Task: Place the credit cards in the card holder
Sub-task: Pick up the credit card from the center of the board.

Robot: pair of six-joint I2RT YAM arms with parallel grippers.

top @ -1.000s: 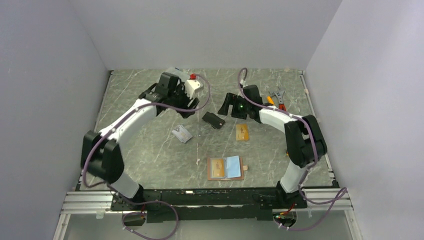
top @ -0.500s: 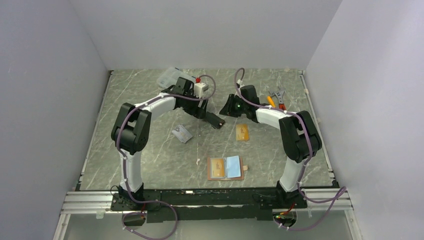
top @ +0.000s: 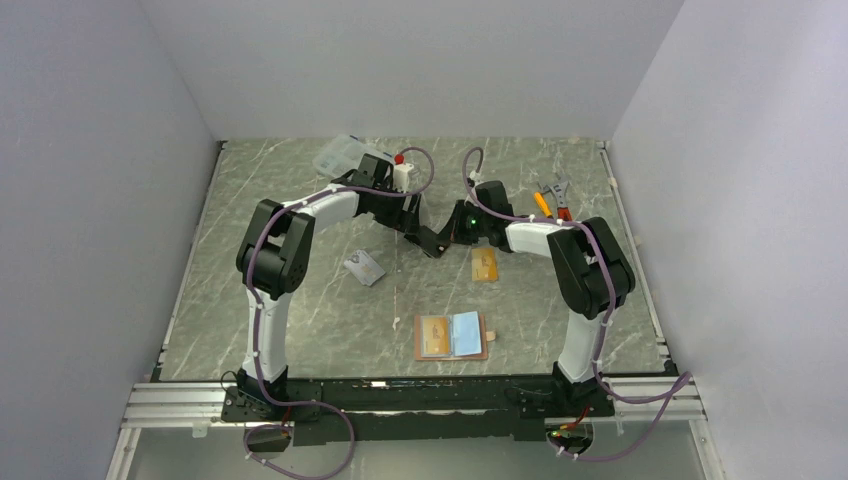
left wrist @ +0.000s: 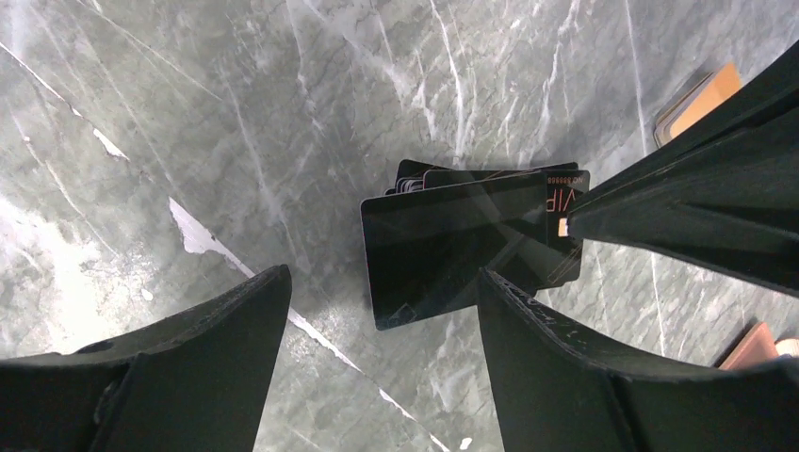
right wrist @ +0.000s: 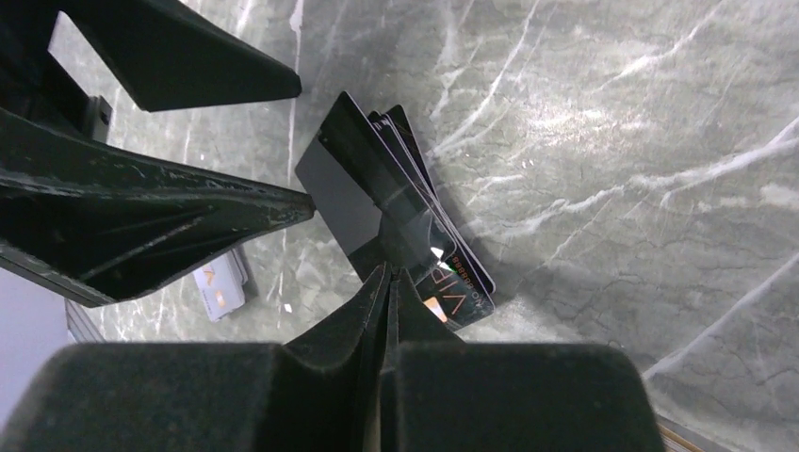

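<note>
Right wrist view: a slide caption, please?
Right gripper rests shut on the black card; left gripper stands open beside it.

left arm point(top: 300, 215) folded upright and swung in from the left, left gripper point(left wrist: 380, 278) brought over the black card point(left wrist: 443, 250), right gripper point(right wrist: 388, 273) shifted left, jaws closed from wide open onto the card's right edge
</note>
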